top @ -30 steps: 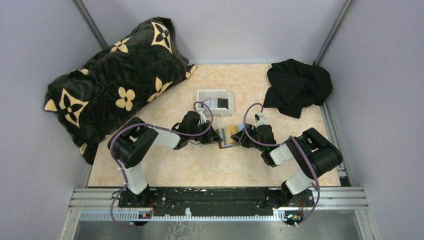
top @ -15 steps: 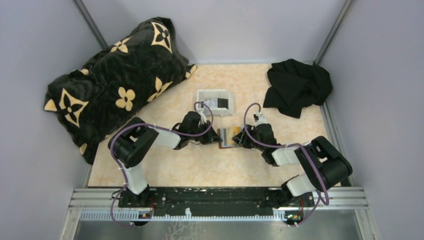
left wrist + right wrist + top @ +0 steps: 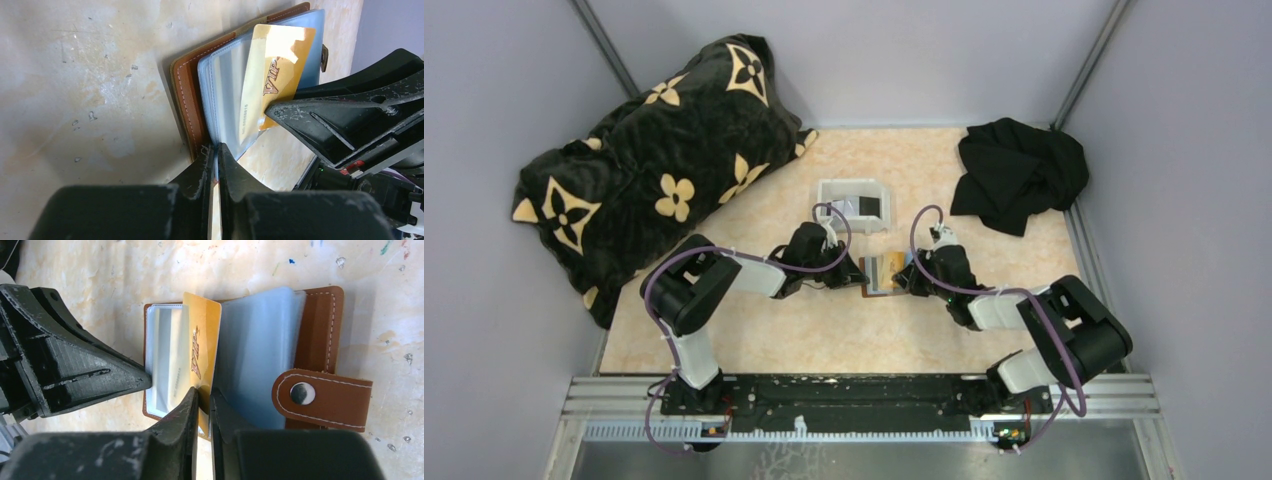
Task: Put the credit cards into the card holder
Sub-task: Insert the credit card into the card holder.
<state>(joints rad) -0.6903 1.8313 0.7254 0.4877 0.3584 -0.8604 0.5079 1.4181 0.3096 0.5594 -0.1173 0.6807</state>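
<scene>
Marbled beige worktop (image 3: 754, 330), walled in grey, a patterned black cushion (image 3: 644, 170) and a crumpled black cloth (image 3: 1019, 170) at its far corners: between the two arms lies the card holder (image 3: 882, 272), open, its clear sleeves (image 3: 255, 355) fanned upward. Within the last second we have seen the right arm (image 3: 999, 308) swing its elbow outward while the wrist edged in toward the holder. The right pincer (image 3: 203, 394), wider a moment ago, is now clamped on the near edge of the gold card (image 3: 202, 335), which stands directly ahead of its tips among the sleeves. The left pincer (image 3: 216, 150) has narrowed too. Its jaws are all but together on the holder's near edge, apparently pinning a sleeve, and the holder has not shifted. We judge the card freshly gripped for the push home. One long side already looks veiled by plastic, though how deep it sits in a pocket we cannot tell. A white tray (image 3: 854, 203), well beyond both pincers, holds something dark, possibly more cards.
</scene>
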